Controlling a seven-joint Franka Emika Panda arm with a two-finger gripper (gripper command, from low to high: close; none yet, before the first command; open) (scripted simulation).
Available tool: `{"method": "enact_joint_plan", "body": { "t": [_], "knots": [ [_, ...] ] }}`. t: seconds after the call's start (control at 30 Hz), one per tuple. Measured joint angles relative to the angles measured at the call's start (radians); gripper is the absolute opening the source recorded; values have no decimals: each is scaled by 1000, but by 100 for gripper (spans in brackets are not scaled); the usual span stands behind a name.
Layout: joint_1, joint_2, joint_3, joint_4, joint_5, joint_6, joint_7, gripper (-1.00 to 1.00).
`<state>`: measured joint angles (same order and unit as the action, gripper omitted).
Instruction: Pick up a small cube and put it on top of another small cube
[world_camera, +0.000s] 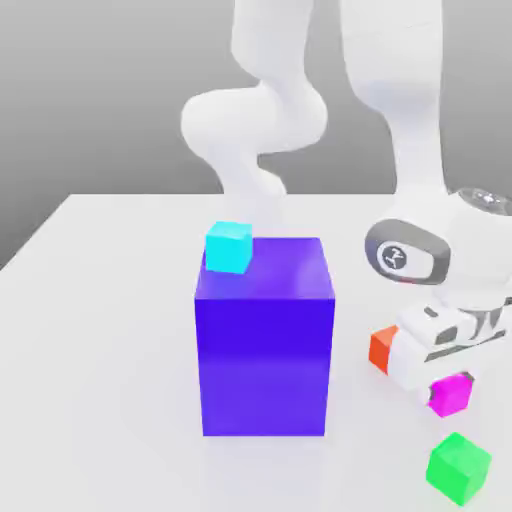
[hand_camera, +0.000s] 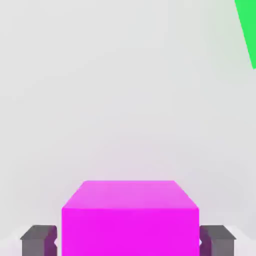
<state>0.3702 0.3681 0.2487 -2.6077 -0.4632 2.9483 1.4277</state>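
The small cube (world_camera: 451, 394), bright magenta-pink, is low over the white table at the exterior view's right. My gripper (world_camera: 447, 383) comes down on it from above. In the hand view the magenta cube (hand_camera: 130, 220) fills the space between the two grey fingers (hand_camera: 37, 240), which press against its sides, so the gripper (hand_camera: 129, 241) is shut on it. The other small cube (world_camera: 458, 466), bright green, lies on the table just in front of the magenta one, a short gap apart. A corner of the green cube (hand_camera: 247, 30) also shows in the hand view.
A big blue-violet block (world_camera: 265, 335) stands mid-table with a cyan small cube (world_camera: 228, 247) on its far left top corner. An orange small cube (world_camera: 383, 347) sits just behind my hand, between the block and the gripper. The white table (world_camera: 100, 380) spreads to the exterior view's left.
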Motion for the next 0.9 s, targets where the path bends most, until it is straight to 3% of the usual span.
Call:
{"method": "enact_joint_plan", "body": {
  "t": [0.13,0.37,0.63,0.8,0.83,0.9],
  "knots": [
    [-11,-13,14,-4,14,-9,-10,-100],
    [-130,-191,179,-49,238,-136,-179,-100],
    [-210,-163,108,205,325,-356,-124,-100],
    [-182,-22,36,263,254,-277,-51,-100],
    [-171,-2,23,265,245,-259,-44,100],
    [-171,-2,23,265,245,-259,-44,100]
  ]
}}
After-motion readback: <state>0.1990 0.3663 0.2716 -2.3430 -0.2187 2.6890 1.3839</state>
